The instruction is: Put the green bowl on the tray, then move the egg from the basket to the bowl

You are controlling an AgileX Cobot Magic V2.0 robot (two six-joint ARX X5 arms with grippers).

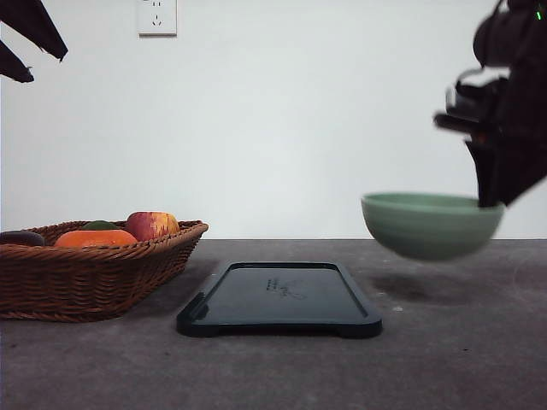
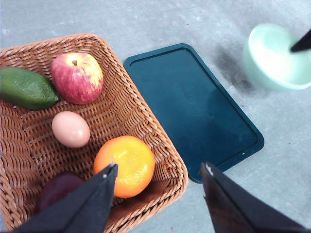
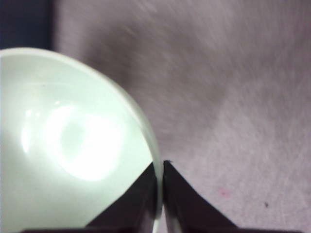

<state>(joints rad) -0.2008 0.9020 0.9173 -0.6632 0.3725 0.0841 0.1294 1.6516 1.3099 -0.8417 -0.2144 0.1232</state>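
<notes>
We are pinching the green bowl's [image 1: 432, 225] rim in our right gripper [image 3: 159, 167], above the bench [image 1: 461, 342]; our left gripper [image 2: 159, 174] is gaping wide.

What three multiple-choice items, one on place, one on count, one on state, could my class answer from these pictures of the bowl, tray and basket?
1. Where is the green bowl?
A. On the tray
B. In the air to the right of the tray
C. In the basket

2. How many eggs lie in the basket?
A. One
B. Two
C. Three

3. How is the right gripper?
A. Wide open
B. Shut on the bowl's rim
C. Shut on an apple

Answers:
1 B: a shadow lies on the table under the bowl, beside the tray.
2 A: a single egg lies between the apple and the orange.
3 B: its fingers pinch the rim between them.
</notes>
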